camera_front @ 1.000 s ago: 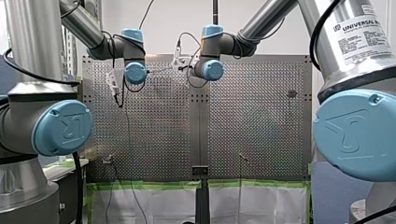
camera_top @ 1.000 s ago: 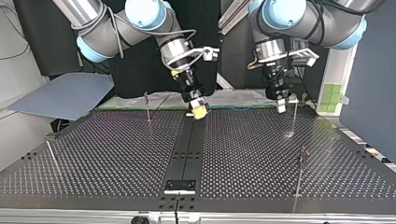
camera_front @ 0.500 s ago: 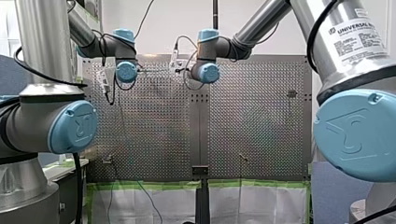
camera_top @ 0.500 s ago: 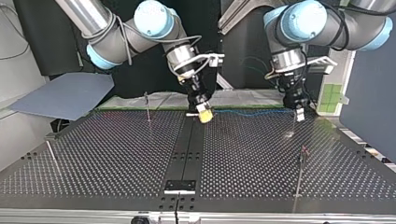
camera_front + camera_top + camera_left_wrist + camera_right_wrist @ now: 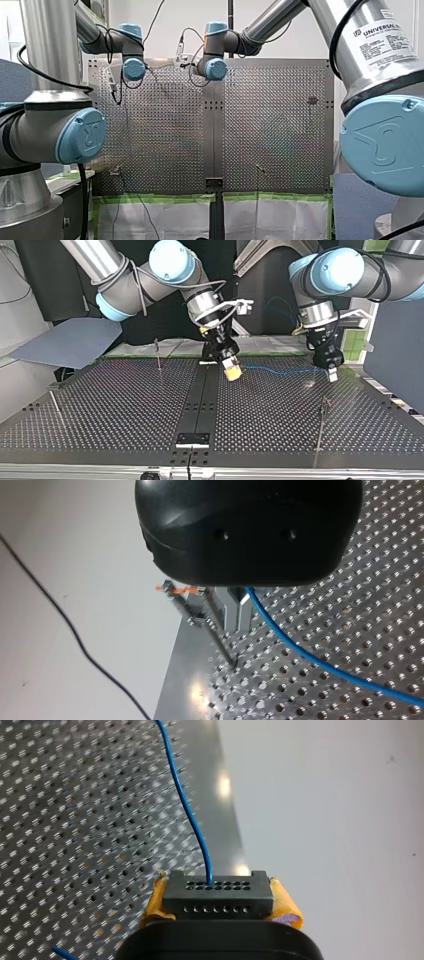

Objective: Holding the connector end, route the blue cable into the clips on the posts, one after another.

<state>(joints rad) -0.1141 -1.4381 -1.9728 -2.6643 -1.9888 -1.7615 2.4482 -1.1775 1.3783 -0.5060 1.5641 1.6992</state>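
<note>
Blue cable [image 5: 277,372], top view: strung across the tabletop [image 5: 125,410] between my right hand [image 5: 232,372] and left hand [image 5: 332,374]. Left wrist view: narrow hand pinches it just beside a clip post [image 5: 202,617]. Right wrist view: hand clamps the connector [image 5: 218,892].

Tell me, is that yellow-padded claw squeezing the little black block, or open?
Shut: my right gripper clamps the black connector between its yellow pads, the blue cable running out of it.

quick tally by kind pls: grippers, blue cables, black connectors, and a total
grippers: 2, my left gripper and my right gripper
blue cable: 1
black connector: 1
total: 4
</note>
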